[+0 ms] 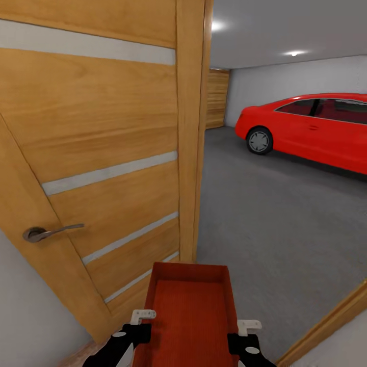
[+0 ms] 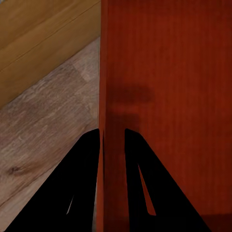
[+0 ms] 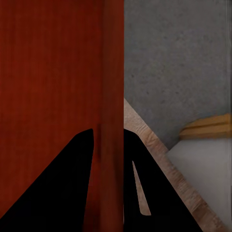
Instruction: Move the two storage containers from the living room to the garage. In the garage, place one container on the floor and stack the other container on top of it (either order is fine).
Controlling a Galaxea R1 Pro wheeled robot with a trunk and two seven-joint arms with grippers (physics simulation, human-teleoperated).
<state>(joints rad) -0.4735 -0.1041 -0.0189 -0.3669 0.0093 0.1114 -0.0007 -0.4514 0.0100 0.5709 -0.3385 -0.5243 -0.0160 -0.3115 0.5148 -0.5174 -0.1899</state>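
Head view: the storage container (image 1: 189,311) hangs between both arms, left gripper (image 1: 133,326) and right gripper (image 1: 243,334) each clamping a side wall, long axis pointing through the doorway toward the garage floor (image 1: 275,224) ahead.

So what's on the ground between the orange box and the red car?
Just bare grey floor. The head view shows nothing lying between the container and the car.
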